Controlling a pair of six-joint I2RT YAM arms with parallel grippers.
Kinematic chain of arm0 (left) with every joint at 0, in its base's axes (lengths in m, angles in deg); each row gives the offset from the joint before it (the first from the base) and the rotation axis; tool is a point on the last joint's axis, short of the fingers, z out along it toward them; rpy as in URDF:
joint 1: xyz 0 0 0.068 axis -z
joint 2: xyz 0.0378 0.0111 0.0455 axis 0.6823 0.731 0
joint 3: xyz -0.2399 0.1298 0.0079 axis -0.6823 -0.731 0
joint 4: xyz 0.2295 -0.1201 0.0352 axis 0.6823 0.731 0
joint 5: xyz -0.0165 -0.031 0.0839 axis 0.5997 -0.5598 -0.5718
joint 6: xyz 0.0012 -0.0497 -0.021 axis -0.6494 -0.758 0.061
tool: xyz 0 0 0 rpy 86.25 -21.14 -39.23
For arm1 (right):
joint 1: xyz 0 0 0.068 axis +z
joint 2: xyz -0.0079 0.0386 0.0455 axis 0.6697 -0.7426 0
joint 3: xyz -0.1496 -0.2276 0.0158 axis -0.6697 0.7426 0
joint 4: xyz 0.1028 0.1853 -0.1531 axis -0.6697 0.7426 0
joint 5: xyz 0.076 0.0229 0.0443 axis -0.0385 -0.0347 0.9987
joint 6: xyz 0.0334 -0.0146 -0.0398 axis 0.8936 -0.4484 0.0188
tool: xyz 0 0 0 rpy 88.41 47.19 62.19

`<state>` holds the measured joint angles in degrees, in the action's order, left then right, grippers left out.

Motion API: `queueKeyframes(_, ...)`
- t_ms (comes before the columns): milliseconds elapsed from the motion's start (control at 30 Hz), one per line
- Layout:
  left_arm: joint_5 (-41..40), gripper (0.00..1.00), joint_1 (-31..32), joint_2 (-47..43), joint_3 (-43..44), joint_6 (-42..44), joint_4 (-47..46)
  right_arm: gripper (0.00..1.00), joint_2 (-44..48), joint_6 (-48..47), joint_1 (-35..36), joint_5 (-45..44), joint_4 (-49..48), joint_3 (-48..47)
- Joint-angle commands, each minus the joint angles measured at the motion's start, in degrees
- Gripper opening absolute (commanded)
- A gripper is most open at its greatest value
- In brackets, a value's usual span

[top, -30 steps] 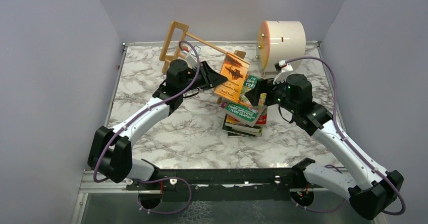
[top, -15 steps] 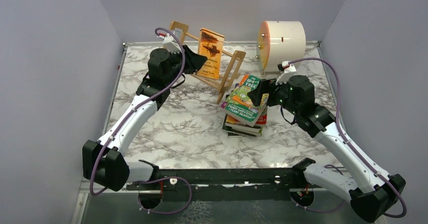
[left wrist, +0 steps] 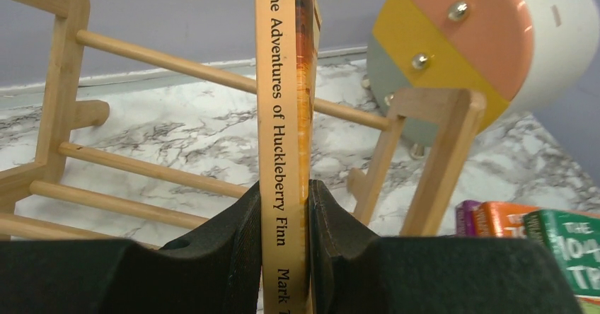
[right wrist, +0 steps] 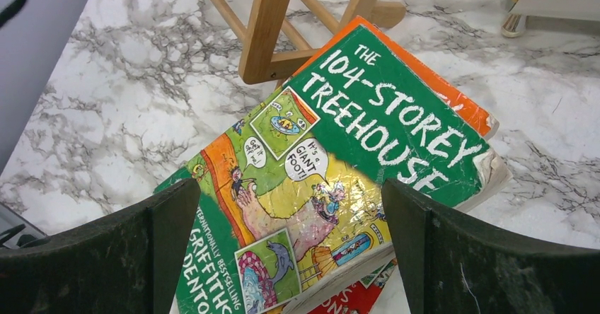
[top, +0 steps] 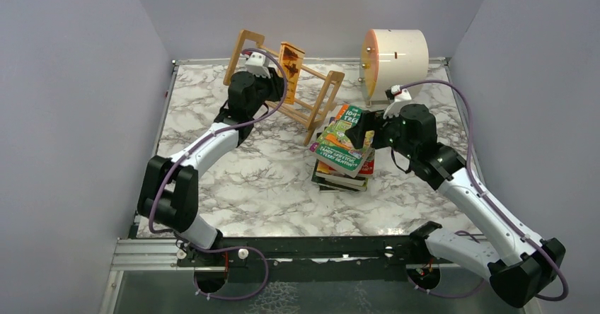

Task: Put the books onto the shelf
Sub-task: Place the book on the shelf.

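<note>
Since a second ago the left pincer has carried the orange book from beside the stack up to the shelf, and it now clamps the spine tightly, holding the book upright between the two end frames (whether it touches the rails yet I cannot tell). To the right, the remaining books lie stacked on the marble surface just beside the shelf's near end. The right pincer hovers spread wide over the top green book, gripping nothing, so I judge nearly the whole job is left.
</note>
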<state>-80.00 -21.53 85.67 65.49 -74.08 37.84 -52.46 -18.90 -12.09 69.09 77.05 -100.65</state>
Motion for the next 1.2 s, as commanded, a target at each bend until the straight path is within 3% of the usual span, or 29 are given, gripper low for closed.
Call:
queueKeyframes(0, -0.2, 0.0, 0.0, 2.6, -0.9, 5.7, -14.4, 0.99, -0.6, -0.5, 0.2, -1.7, -1.2, 0.5)
queueKeyframes(600, 9.5, 0.0, 0.8, 11.3, -6.7, 4.3, -33.1, 1.0, -3.3, -0.7, 0.2, -1.6, -0.2, -1.0)
queueKeyframes(1167, 11.3, 0.0, 3.8, 15.9, -6.9, 5.3, -35.5, 1.0, -4.5, -0.4, 0.2, -2.2, 0.3, -1.6)
